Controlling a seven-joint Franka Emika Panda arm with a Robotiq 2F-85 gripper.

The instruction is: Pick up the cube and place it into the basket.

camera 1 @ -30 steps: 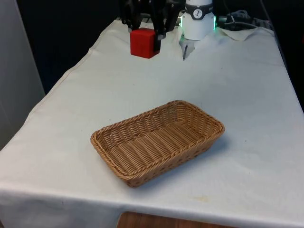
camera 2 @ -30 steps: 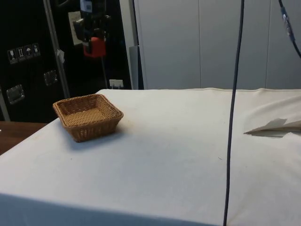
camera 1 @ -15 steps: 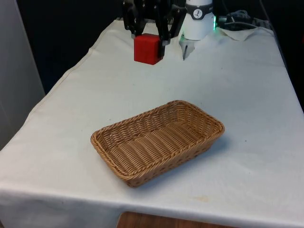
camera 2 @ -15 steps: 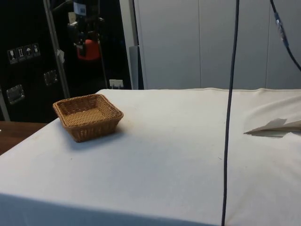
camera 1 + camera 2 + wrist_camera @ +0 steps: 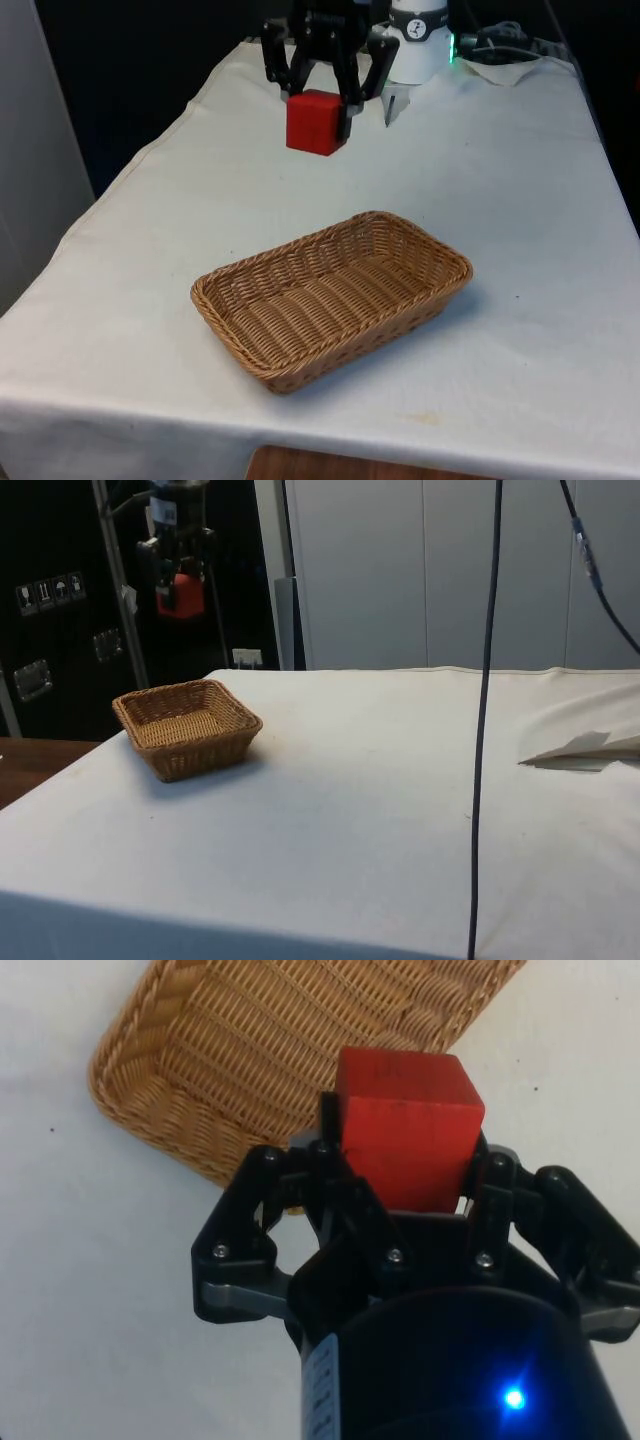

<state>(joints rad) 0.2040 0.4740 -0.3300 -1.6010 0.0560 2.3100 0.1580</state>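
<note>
- Sitting nearest in the front view, low and centre in the frame, is the wicker basket (image 5: 330,298): a shallow rectangular tray of tan woven cane with a ribbed floor, set at an angle on the white tablecloth (image 5: 520,200).
- In the side view the same basket (image 5: 187,727) sits at the left of the frame, near the table's corner, its inside bare.
- Beyond the basket, in the upper centre of the front view, the red cube (image 5: 317,122) hangs in the air above the cloth, well apart from the basket's far rim.
- The black gripper (image 5: 319,100) is clamped on the cube, one finger pressed against each of two opposite sides, with the cube's lower part sticking out below the fingertips.
- In the side view the cube (image 5: 174,594) shows in the upper left of the frame, held by the gripper (image 5: 176,568) clearly higher than the basket and a little to the left of its middle.
- In the wrist view the cube (image 5: 405,1140) sits between the two fingers (image 5: 335,1175), with the basket's (image 5: 250,1050) rim and woven floor behind it.
- The cube is plain matte red with crisp edges and flat faces; a faint dark mark lies on one face in the wrist view, too vague to read.
- No brand or readable writing shows on the cube or the basket.
</note>
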